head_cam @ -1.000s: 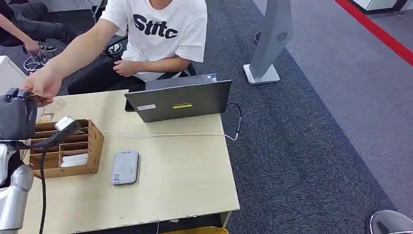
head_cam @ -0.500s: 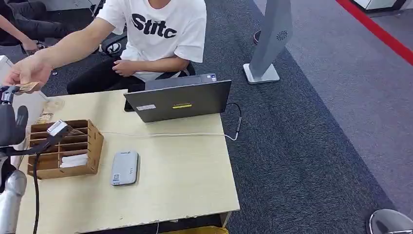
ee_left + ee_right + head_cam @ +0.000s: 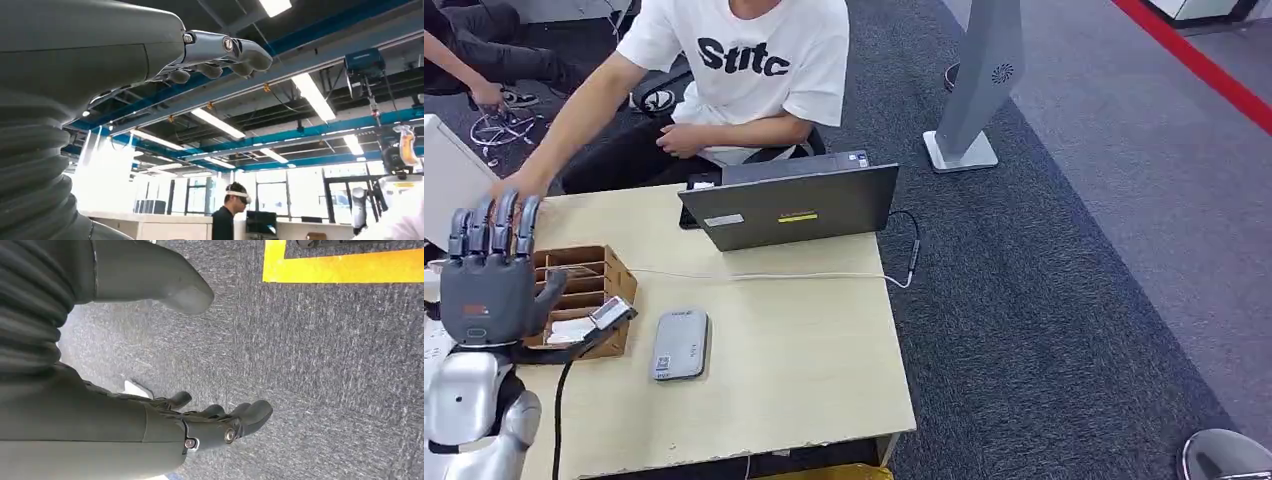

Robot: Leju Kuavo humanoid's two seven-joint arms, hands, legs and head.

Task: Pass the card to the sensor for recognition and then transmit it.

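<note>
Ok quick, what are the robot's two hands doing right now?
Left hand: open, fingers up and apart, holding nothing.
Right hand: fingers a bit curled over the carpet, holding nothing; looks open.

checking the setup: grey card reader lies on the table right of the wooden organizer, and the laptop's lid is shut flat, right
Not quite. The head view shows the laptop open, its lid upright. The rest holds: the grey card reader lies on the table, right of the wooden organizer.

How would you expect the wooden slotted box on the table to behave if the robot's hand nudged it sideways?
The wooden box looks thin-walled, so probably light. Sitting flat and low, it would likely slide rather than tip. The left hand hovers near it.
</note>
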